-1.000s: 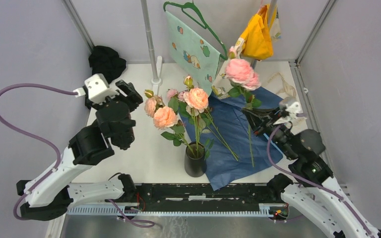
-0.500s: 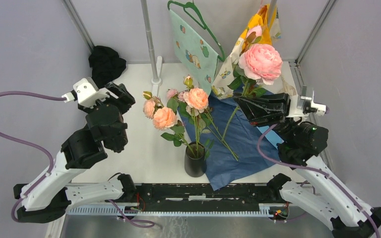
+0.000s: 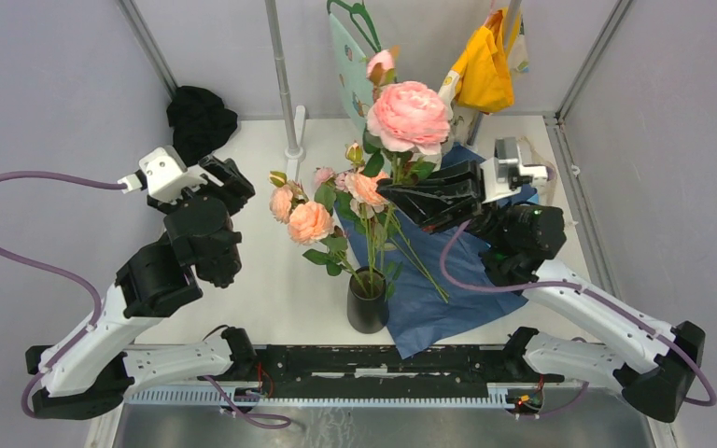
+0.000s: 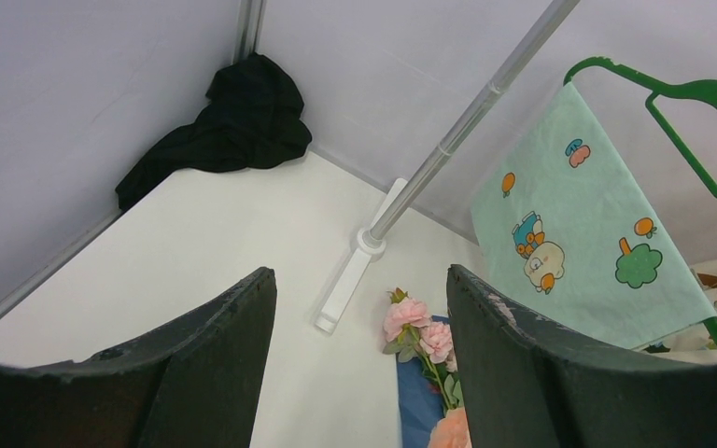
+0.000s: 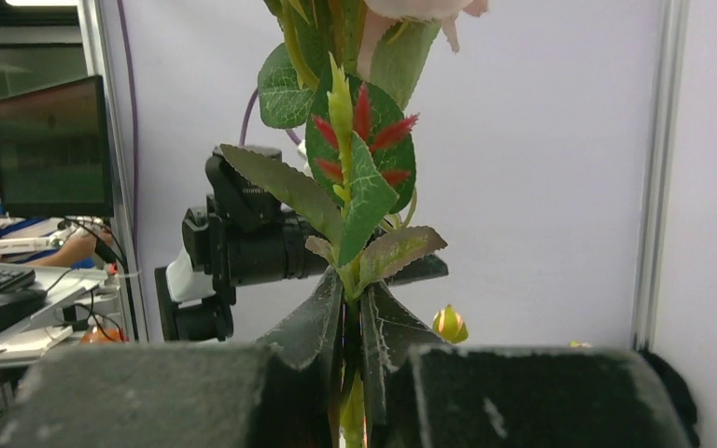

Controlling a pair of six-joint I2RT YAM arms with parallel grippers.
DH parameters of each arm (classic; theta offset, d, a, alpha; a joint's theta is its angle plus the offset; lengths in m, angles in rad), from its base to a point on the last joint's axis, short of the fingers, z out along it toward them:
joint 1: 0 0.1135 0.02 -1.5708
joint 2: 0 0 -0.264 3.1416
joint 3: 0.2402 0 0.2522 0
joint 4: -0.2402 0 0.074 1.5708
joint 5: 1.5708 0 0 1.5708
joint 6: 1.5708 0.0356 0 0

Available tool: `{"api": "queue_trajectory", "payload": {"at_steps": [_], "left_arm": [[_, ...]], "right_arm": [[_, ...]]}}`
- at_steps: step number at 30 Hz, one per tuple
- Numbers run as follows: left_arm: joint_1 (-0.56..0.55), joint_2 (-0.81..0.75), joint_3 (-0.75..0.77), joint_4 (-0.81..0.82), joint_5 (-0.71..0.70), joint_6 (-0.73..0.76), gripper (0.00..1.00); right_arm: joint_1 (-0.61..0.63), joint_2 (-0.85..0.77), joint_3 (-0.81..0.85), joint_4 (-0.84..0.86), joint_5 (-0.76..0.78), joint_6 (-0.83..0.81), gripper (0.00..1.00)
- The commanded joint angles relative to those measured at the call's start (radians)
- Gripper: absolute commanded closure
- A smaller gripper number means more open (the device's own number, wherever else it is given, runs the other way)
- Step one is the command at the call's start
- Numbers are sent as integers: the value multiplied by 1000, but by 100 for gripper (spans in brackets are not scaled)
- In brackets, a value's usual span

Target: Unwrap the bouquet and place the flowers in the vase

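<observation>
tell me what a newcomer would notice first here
A big pink rose is held high over the middle of the table, its stem pinched in the shut jaws of the right arm. Below it, nearer the arms' bases, a black vase already holds several pink and peach roses, beside dark-blue paper spread flat to its right. The left arm hangs at the left, jaws open and empty.

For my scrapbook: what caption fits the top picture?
Right gripper holds a big pink rose by its stem, beside roses in the black vase.
</observation>
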Motion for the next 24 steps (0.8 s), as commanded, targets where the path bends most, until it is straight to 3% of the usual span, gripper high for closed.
{"api": "queue_trajectory", "payload": {"at_steps": [1, 20, 24], "left_arm": [[-6, -15, 5, -4, -38, -67, 27], [-7, 3, -1, -5, -37, -75, 27], [-6, 6, 1, -4, -38, -75, 26]], "right_arm": [[45, 15, 39, -23, 3, -64, 100], [81, 18, -335, 69, 78, -63, 100], [96, 13, -382, 41, 103, -107, 77]]}}
